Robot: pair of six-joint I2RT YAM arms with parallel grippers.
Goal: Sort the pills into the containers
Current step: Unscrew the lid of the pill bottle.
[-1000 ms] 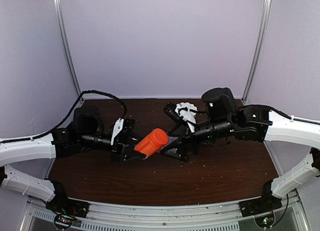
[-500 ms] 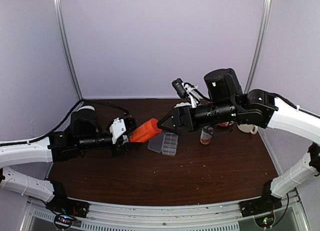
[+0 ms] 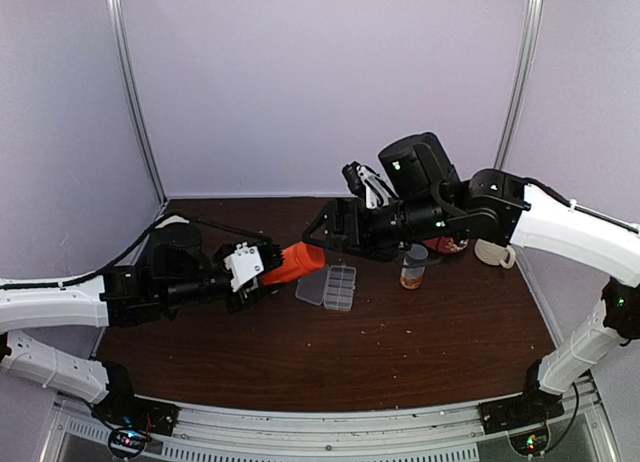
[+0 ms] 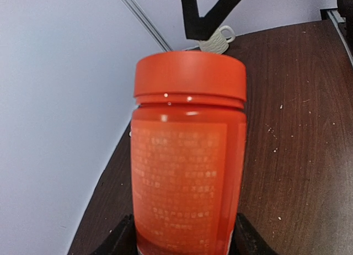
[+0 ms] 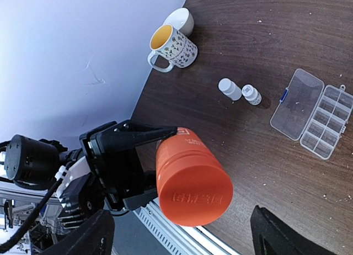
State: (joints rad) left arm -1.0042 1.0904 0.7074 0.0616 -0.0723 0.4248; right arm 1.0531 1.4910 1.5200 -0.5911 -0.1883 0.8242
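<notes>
My left gripper (image 3: pixel 262 267) is shut on an orange bottle (image 3: pixel 296 262) with an orange cap and holds it tilted above the table. In the left wrist view the bottle (image 4: pixel 187 155) fills the frame between my fingers. My right gripper (image 3: pixel 322 230) is open just beyond the cap, its fingers spread wide on either side of the cap (image 5: pixel 193 191) without touching it. The clear pill organizer box (image 3: pixel 330 285) lies open on the table under the bottle and also shows in the right wrist view (image 5: pixel 311 120). No pills can be made out, only tiny whitish specks on the wood.
Two tiny white bottles (image 5: pixel 229 88) stand near the organizer. A patterned mug (image 5: pixel 174 45) and a white bowl (image 5: pixel 179 20) sit by the wall. A small amber bottle (image 3: pixel 412 267) and a whitish mug (image 3: pixel 492 252) stand at the right.
The left gripper moved the orange bottle toward the far wall, uncovering the organizer. The right arm rose and its open gripper stayed close to the cap.
</notes>
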